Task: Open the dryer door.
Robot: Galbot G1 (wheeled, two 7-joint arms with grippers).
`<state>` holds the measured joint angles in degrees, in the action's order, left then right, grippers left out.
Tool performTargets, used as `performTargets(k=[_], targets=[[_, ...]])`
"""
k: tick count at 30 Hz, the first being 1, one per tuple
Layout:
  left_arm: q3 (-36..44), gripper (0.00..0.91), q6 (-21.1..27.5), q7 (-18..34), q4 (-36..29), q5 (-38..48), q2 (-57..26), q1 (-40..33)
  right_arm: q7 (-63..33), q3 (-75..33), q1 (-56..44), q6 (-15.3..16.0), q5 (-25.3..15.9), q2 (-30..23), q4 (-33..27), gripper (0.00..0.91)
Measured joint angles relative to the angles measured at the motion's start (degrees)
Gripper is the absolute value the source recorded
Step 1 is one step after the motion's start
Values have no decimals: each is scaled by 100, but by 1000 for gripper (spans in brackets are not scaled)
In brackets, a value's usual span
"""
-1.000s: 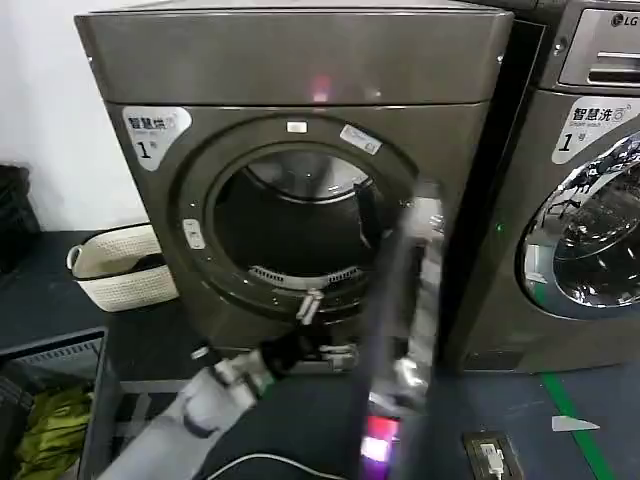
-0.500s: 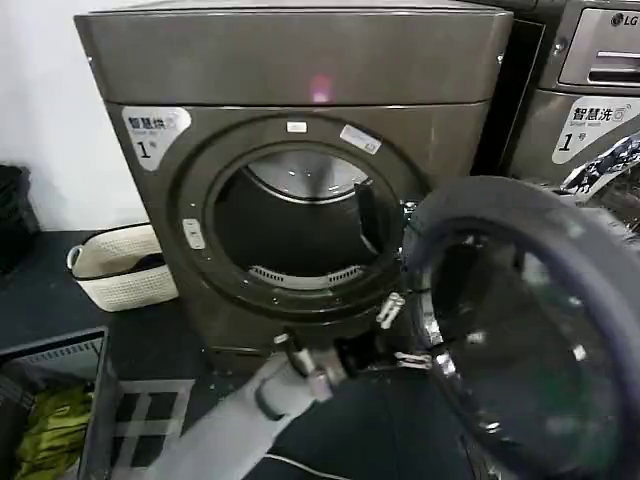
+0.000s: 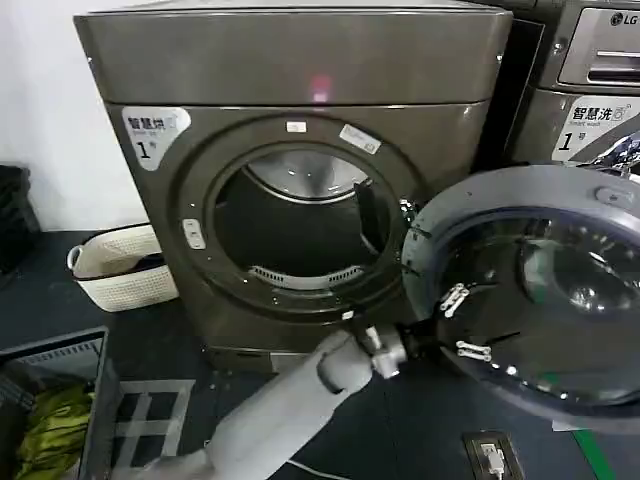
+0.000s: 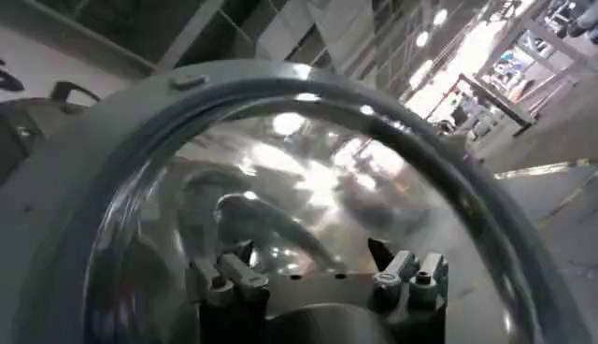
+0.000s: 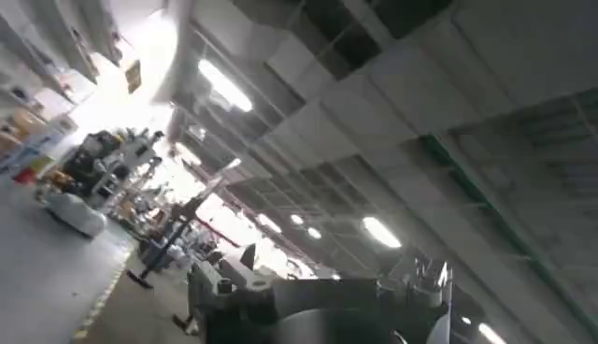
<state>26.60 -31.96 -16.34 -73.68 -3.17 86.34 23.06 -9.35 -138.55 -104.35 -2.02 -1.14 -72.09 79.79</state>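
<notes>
The dryer stands square in front, its drum mouth uncovered. The dryer door hangs swung out to the right on its hinge, grey inner face and dark glass bowl turned toward me. My left gripper is open, its fingers spread close against the lower left of that bowl; whether they touch it I cannot tell. In the left wrist view the left gripper faces the door's glass bowl, nothing between its fingers. My right gripper points up at the ceiling, open and empty.
The LG machine stands right behind the swung door. A white basket sits on the floor left of the dryer, and a grey crate with green cloth at the near left. A small plate lies on the floor below the door.
The door has swung from edge-on to wide open at the right. My left arm followed it rightward, the gripper staying at the door's inner face.
</notes>
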Motion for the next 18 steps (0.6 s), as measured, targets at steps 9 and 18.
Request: performTargets(k=[9, 18], targets=[[151, 907, 97, -102, -22, -84, -134, -112, 50, -108, -92, 138, 358, 90, -94, 907], [423, 907, -648, -233, -1288, -737, -2078, -477, 339, -35, -71, -270, 373, 249, -204, 907]])
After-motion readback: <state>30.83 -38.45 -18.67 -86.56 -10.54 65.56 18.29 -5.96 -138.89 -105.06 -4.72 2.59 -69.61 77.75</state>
